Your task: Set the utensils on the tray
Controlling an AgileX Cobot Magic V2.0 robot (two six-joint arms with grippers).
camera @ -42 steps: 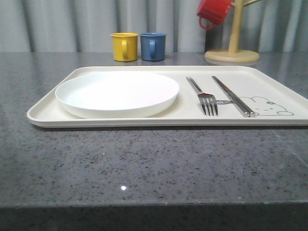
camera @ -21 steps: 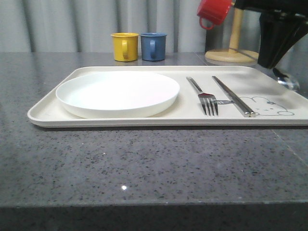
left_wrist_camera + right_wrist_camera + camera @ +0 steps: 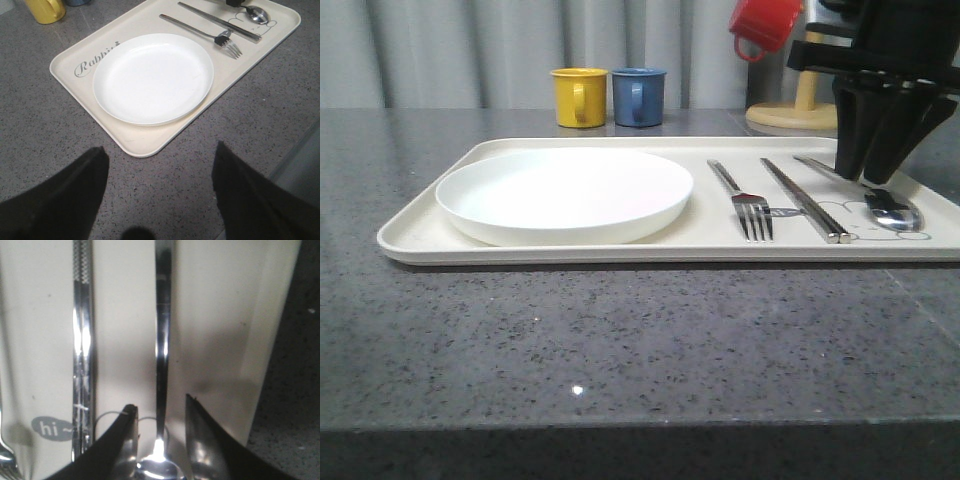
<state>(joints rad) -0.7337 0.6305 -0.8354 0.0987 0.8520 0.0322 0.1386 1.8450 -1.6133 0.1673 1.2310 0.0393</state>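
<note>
The cream tray (image 3: 720, 242) holds a round white plate (image 3: 565, 192), a silver fork (image 3: 745, 200), a pair of metal chopsticks (image 3: 805, 200) and a metal spoon (image 3: 892, 213). The spoon lies at the tray's right end, over the rabbit drawing. My right gripper (image 3: 863, 178) stands just above the spoon's handle. In the right wrist view its fingers straddle the handle (image 3: 161, 340) with a gap on each side, so the right gripper (image 3: 160, 402) is open. My left gripper (image 3: 160, 150) hangs open over bare table near the tray's (image 3: 75, 60) corner, with nothing between its fingers.
A yellow cup (image 3: 579, 96) and a blue cup (image 3: 638, 96) stand behind the tray. A red cup (image 3: 765, 25) hangs on a wooden mug stand (image 3: 805, 110) at the back right. Grey speckled table runs from the tray to the front edge.
My right gripper came in from the upper right carrying the spoon and dropped to the tray. The spoon now lies to the right of the chopsticks.
</note>
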